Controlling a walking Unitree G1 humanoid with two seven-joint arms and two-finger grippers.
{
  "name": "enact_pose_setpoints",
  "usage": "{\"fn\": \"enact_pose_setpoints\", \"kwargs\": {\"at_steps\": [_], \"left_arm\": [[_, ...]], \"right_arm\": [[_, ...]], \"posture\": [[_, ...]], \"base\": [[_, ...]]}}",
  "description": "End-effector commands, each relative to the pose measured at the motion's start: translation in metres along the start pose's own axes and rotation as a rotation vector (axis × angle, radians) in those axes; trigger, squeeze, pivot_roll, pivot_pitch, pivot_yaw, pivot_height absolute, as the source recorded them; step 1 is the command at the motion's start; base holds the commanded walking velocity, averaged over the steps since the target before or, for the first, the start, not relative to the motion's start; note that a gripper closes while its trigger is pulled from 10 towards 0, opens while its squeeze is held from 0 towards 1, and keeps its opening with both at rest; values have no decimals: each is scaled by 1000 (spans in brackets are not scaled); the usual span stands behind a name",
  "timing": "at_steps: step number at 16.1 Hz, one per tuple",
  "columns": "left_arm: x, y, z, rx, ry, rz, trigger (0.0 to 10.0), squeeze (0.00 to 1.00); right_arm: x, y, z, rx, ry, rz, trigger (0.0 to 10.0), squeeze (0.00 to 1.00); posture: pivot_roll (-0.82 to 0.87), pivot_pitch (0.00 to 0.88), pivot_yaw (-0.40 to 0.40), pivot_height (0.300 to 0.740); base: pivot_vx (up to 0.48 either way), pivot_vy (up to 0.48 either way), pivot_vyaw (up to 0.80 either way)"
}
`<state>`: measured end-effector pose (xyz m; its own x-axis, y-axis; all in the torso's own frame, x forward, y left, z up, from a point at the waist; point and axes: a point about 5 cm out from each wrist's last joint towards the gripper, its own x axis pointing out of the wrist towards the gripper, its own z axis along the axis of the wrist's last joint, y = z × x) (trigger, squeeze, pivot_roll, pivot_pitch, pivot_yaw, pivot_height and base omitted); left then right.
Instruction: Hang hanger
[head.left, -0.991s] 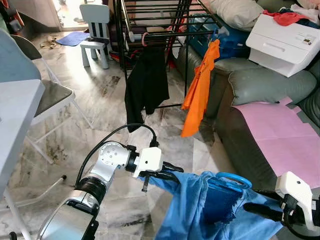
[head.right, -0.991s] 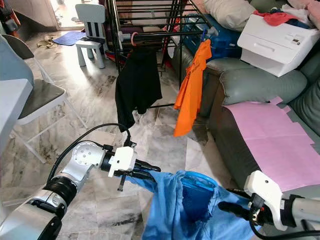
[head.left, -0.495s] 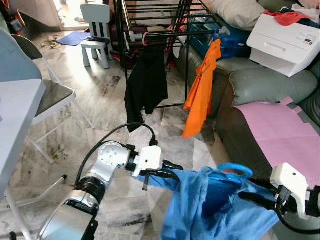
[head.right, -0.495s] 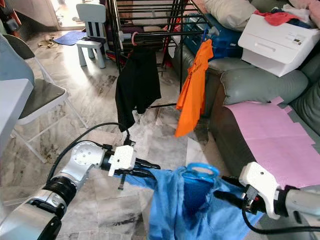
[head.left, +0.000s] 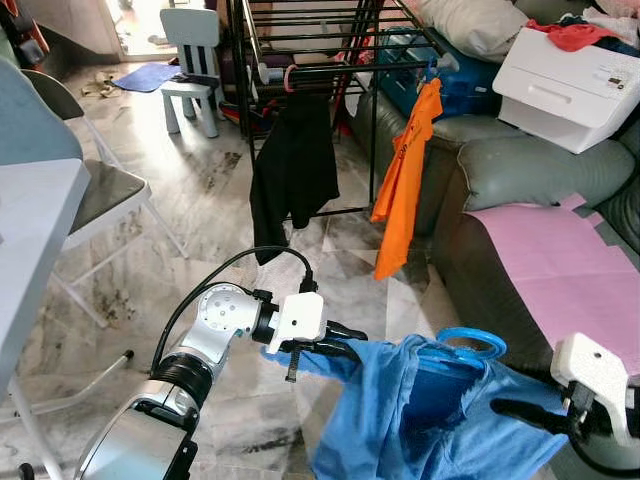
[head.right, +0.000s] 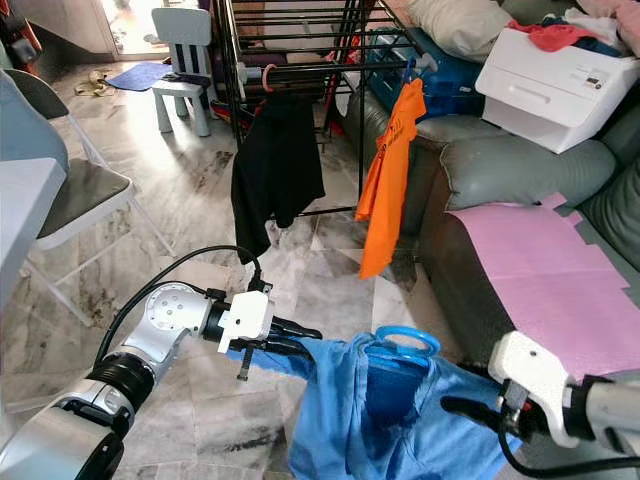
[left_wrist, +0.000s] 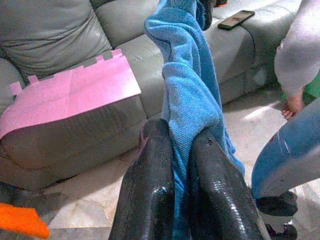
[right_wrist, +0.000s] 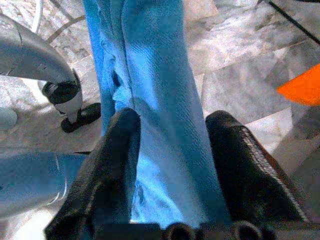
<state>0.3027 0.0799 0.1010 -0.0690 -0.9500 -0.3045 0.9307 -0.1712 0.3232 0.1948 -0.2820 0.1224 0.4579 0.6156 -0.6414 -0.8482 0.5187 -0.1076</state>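
Note:
A blue shirt (head.left: 395, 420) on a blue hanger (head.left: 470, 345) is stretched low between my two grippers, above the marble floor. My left gripper (head.left: 348, 341) is shut on one shoulder of the shirt; in the left wrist view the blue cloth (left_wrist: 192, 95) is pinched between the black fingers (left_wrist: 150, 170). At the other side my right gripper (head.left: 506, 408) is open around the shirt, with cloth (right_wrist: 160, 90) running between its fingers (right_wrist: 117, 150). Further back stands the black drying rack (head.left: 300, 62), carrying a black garment (head.left: 293, 170) and an orange one (head.left: 403, 175).
A grey sofa (head.left: 530, 160) with a pink sheet (head.left: 560, 260) and a white box (head.left: 565, 85) lines the right side. A folding chair (head.left: 100, 190) and a white table (head.left: 30, 230) stand on the left, a small chair (head.left: 190, 65) behind. A person's legs (left_wrist: 295, 145) are near the sofa.
My right gripper has barely moved, and the hanger hook sits slightly higher. The orange garment has swung a little. The left gripper stays put.

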Motion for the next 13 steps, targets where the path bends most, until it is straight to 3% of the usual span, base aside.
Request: {"fn": "enact_pose_setpoints", "kwargs": {"at_steps": [1, 13], "left_arm": [[0, 3, 3, 17, 5, 3, 0, 0], [-1, 5, 3, 17, 10, 24, 0, 0]], "right_arm": [[-4, -1, -4, -9, 36, 10, 0, 0], [-3, -4, -8, 10, 12, -23, 0, 0]], "posture": [[23, 0, -33, 740], [26, 0, -45, 740]], "base": [[0, 0, 0], [0, 0, 0]]}}
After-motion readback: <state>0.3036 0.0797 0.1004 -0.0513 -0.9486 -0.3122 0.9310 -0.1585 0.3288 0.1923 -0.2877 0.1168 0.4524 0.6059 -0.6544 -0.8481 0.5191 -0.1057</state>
